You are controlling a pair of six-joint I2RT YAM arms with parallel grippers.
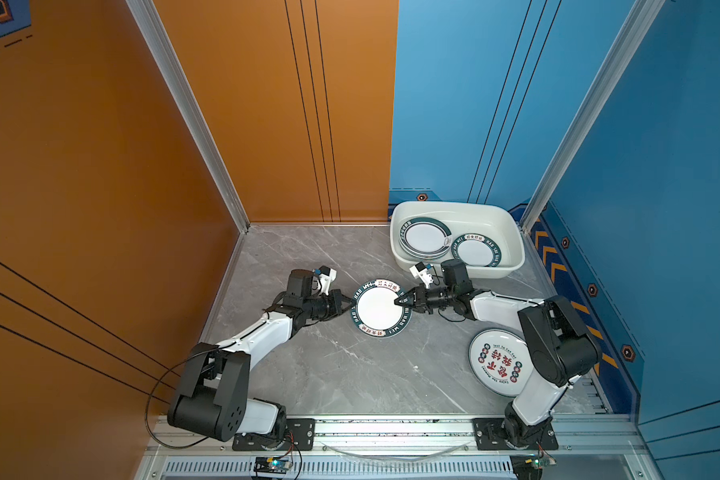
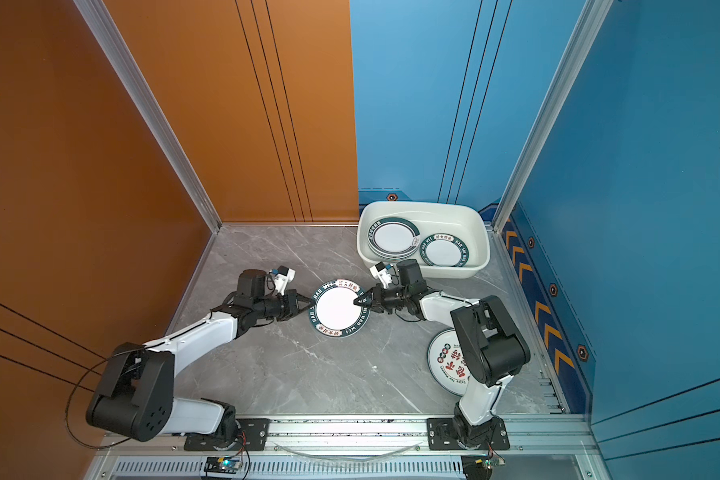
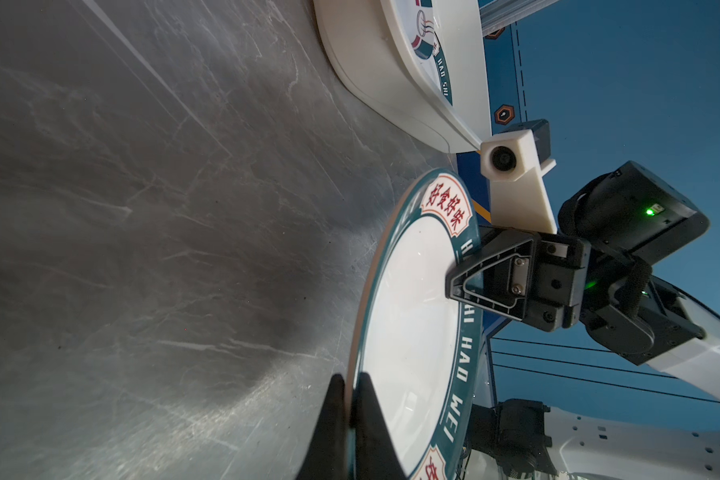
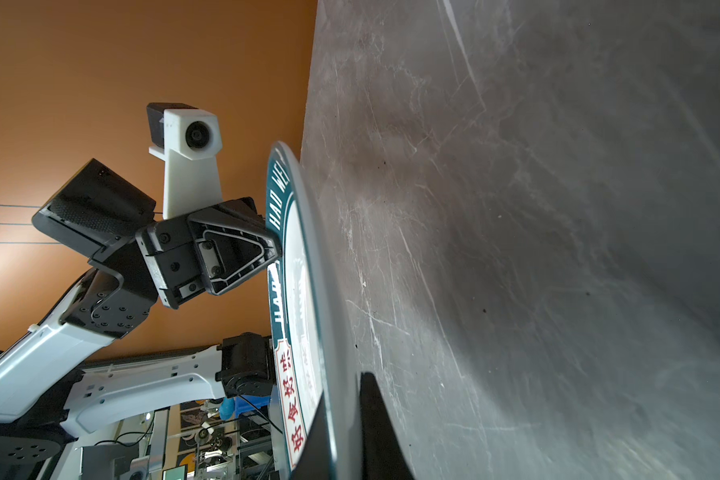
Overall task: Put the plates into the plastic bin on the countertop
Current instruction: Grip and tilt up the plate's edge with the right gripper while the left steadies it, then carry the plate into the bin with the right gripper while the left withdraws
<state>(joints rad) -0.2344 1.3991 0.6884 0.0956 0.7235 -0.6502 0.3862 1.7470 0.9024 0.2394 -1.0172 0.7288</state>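
Note:
A white plate with a dark green lettered rim [image 1: 377,309] [image 2: 335,309] [image 3: 408,311] [image 4: 298,257] is in the air above mid-countertop [image 1: 308,374], held from both sides. My left gripper [image 1: 348,308] [image 2: 308,308] [image 3: 350,380] is shut on its left rim. Opposite it, my right gripper [image 1: 400,300] [image 2: 357,300] [image 4: 344,390] is shut on the right rim, one finger above and one below. The white plastic bin [image 1: 512,232] [image 2: 479,232] [image 3: 375,62] stands at the back right. It holds a stack of green-rimmed plates [image 1: 425,237] and one more plate [image 1: 476,251].
A plate with red characters [image 1: 497,361] [image 2: 445,361] lies at the front right, partly under my right arm. The aluminium rail [image 1: 391,432] runs along the front edge. Orange and blue walls close in the left, back and right sides.

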